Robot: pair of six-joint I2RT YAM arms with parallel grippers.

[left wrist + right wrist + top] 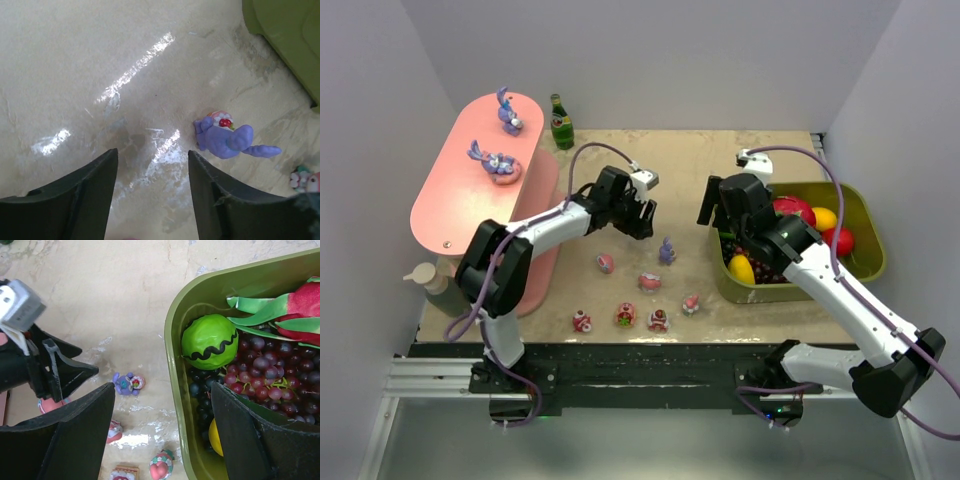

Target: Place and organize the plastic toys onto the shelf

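Note:
The pink shelf (460, 195) stands at the far left, with two purple toys (510, 113) (495, 160) on its top tier. Several small plastic toys lie on the table, among them a purple one (666, 250), a pink one (605, 263) and a red-and-white one (625, 316). My left gripper (642, 222) hovers open and empty just left of the purple toy (227, 139); bare table shows between the left gripper's (152, 157) fingers. My right gripper (715, 220) is open over the left rim of the green tub, and in its wrist view the right gripper (162, 392) straddles that rim, with the purple toy (127, 383) to its left.
An olive-green tub (868, 225) of fake fruit fills the right side; its rim (172, 340) runs under my right gripper. A green bottle (561, 122) stands behind the shelf and a beige dispenser bottle (428, 280) at the table's left edge.

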